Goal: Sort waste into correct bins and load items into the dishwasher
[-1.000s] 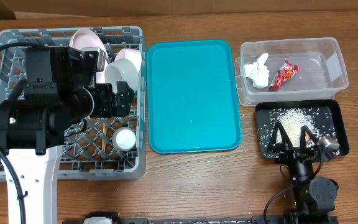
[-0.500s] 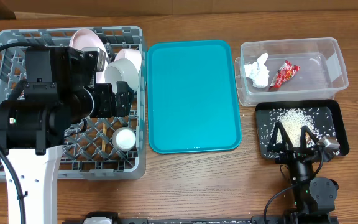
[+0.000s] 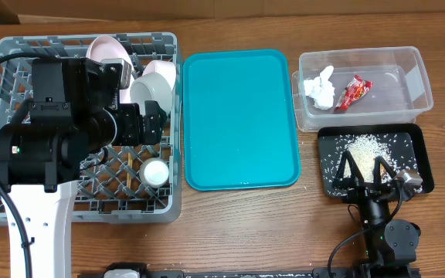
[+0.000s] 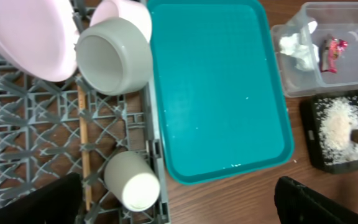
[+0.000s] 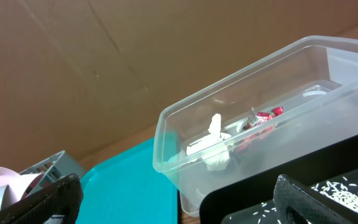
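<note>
So both grippers are spread wide with nothing in them. The left gripper (image 4: 178,202) hangs over the grey dish rack (image 4: 17,143), where the white cup (image 4: 131,182) lies on its side near its left finger. The bowl (image 4: 114,55) and pink plate (image 4: 27,34) are further ahead. The right gripper (image 3: 364,174) sits over the black tray (image 3: 416,139), with the rice (image 3: 365,145) just ahead. The wrapper (image 3: 352,93) and tissue (image 3: 320,90) lie in the clear tub (image 3: 361,58) beyond.
</note>
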Controlling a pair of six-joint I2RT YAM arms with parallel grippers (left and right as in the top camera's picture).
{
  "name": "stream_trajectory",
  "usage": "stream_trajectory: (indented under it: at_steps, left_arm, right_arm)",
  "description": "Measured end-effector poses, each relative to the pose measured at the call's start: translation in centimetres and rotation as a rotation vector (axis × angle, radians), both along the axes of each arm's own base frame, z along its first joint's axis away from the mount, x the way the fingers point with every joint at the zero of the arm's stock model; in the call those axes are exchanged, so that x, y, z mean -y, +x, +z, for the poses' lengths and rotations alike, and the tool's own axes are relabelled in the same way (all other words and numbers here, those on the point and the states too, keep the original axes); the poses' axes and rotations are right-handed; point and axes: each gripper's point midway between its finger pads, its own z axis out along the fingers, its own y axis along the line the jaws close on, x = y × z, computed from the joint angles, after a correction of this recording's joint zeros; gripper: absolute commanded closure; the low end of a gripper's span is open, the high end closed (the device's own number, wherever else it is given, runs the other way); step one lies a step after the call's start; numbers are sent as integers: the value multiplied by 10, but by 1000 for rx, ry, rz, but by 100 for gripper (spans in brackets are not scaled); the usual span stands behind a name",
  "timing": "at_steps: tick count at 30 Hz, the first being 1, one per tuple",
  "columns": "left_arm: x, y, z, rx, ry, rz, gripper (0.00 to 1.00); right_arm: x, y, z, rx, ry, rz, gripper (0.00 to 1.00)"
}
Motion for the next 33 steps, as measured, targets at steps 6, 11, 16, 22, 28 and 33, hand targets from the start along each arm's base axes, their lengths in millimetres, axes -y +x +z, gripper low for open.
stream_trajectory:
  at_steps: [6, 11, 16, 22, 28, 33]
  left_arm:
    - [-7, 7, 4, 204, 57, -11, 0]
    - [-8, -19, -5, 472, 68, -12, 0]
    - [-12, -46, -33, 692, 79, 1, 0]
    - [-14, -52, -68, 911, 87, 21, 0]
    - [-15, -54, -108, 973, 137, -1, 0]
    - [-14, -52, -128, 992, 219, -45, 0]
  right_arm:
    - [0, 0, 0, 0, 1, 0, 0]
    - [0, 0, 0, 0, 1, 0, 0]
    - [0, 0, 0, -1, 1, 1, 0]
    - [0, 0, 0, -1, 0, 1, 0]
    - [0, 0, 0, 0, 0, 0, 0]
    - [0, 0, 0, 0, 1, 0, 0]
